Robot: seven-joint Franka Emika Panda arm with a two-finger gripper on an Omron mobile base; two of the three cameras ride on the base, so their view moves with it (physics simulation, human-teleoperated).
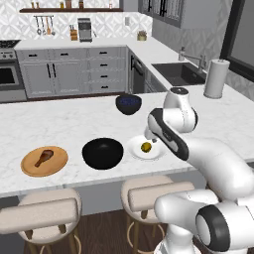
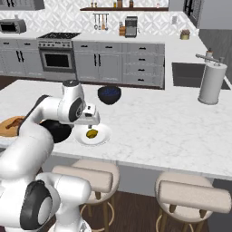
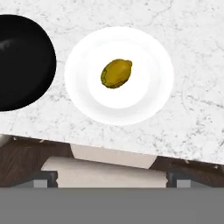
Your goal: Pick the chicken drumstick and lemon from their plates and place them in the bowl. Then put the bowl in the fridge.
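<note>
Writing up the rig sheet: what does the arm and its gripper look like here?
A glossy white arm of rounded, tubular links, with dark grey to black bands and caps at the joints. The wrist ends in a white block carrying the gripper, small beside the links. No cables, logos or markings can be made out.

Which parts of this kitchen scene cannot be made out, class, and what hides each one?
- Gripper: left base view, its fingers sit behind the arm's own wrist.
- Tan plate: right base view, mostly covered by the arm and cut by the left edge.
- Black bowl: hand view, cut off at the left edge.
</note>
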